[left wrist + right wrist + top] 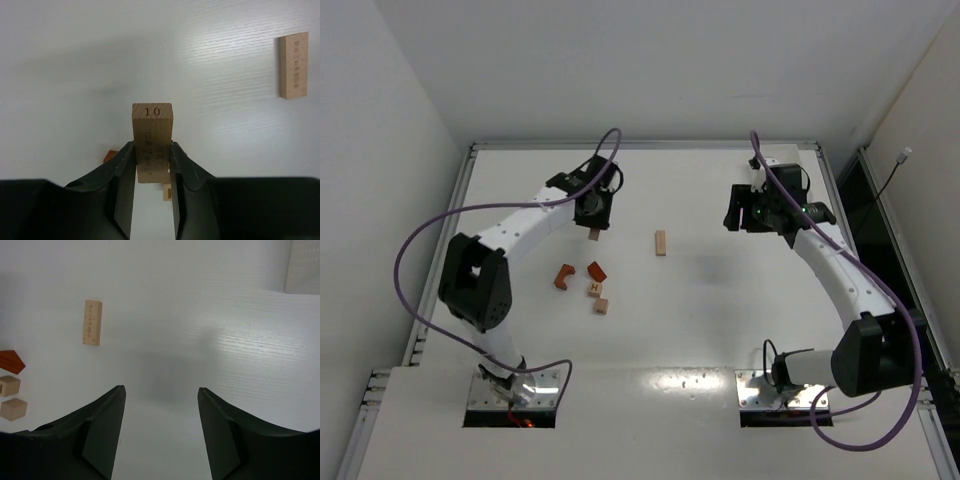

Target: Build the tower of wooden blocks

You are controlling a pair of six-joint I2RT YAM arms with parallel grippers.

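My left gripper (595,218) (152,146) is shut on a pale tan plank (152,137) (594,233), whose end is marked "10" and sticks out past the fingertips. A second tan plank (660,243) (293,65) (92,322) lies flat on the table to its right. Nearer the arms lie two reddish-brown pieces (564,276) (596,270) and two tan cubes (594,289) (601,305), all loose and apart. The wood block tower is not built yet. My right gripper (760,215) (160,390) hangs open over bare table at the right, with nothing between its fingers.
The white table (720,300) has a raised rim along the back (650,146) and walls close on the left and behind. A pale perforated panel (304,265) shows at the top right of the right wrist view. Purple cables loop off both arms.
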